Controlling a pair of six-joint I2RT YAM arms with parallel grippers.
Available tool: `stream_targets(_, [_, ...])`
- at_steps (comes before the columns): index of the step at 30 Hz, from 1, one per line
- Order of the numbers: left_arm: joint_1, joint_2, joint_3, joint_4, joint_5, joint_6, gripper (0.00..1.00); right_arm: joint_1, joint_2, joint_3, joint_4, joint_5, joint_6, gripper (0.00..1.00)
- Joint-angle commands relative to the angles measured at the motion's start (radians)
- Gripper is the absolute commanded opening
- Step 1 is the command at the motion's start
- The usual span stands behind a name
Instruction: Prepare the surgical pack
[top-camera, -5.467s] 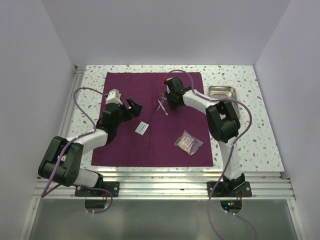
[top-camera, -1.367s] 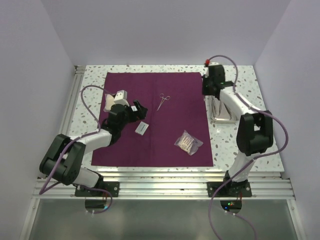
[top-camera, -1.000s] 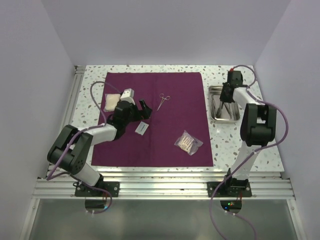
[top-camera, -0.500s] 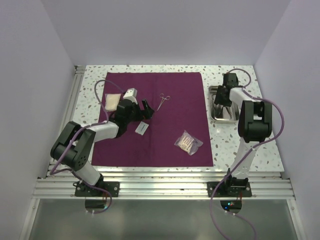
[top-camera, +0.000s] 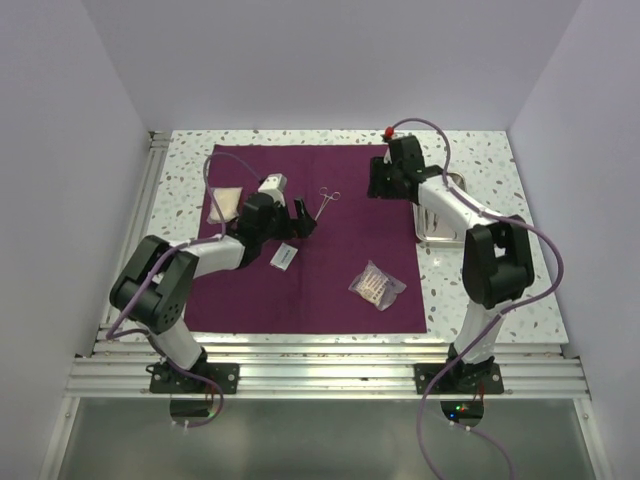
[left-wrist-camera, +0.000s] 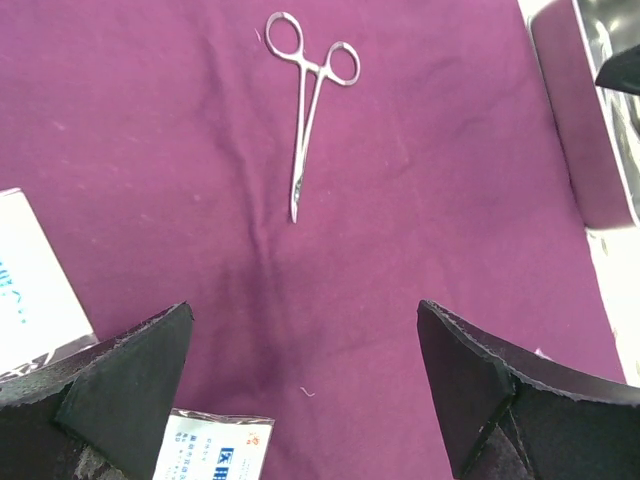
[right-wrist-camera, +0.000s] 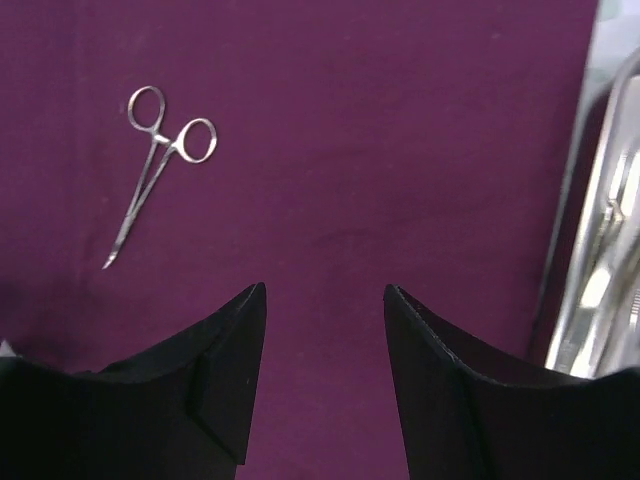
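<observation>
Lying flat and unfolded on the speckled table, the surgical pack is a large plum-maroon sheet that covers most of the surface between the two arms. Nearest on it, right of centre, sits a clear packet with pale contents. A little farther and to the left lies a small white packet with blue print.

Just beyond that packet hangs the left gripper, its jaws spread as wide as they go and nothing between them but bare cloth. Ahead of its fingertips, apart from them, a pair of steel forceps lies on the sheet, finger rings pointing far and tip pointing near.

To the right of the forceps, over the far right part of the sheet, hovers the right gripper. Its jaws stand partly apart and hold nothing, with only maroon fabric showing in the gap.

At the left edge of the sheet, level with the forceps, rests a beige pouch. Off the sheet's right edge stands a shiny steel tray, partly hidden by the right arm, with bright metal instruments inside.
</observation>
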Motion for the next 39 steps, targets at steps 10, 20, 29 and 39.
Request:
stream_targets(10, [-0.009, 0.043, 0.095, -0.029, 0.028, 0.057, 0.98, 0.077, -0.134, -0.143, 0.310, -0.028, 0.053, 0.93])
stream_targets(20, [-0.009, 0.126, 0.249, -0.205, -0.003, 0.128, 0.97, 0.110, -0.048, -0.019, 0.129, 0.012, 0.209, 0.92])
stream_targets(29, [-0.026, 0.247, 0.422, -0.432, -0.033, 0.276, 0.67, 0.100, -0.151, -0.085, 0.087, 0.139, 0.209, 0.81])
stream_targets(39, [-0.089, 0.330, 0.530, -0.523, -0.090, 0.342, 0.45, 0.061, -0.264, -0.238, 0.139, 0.165, 0.192, 0.76])
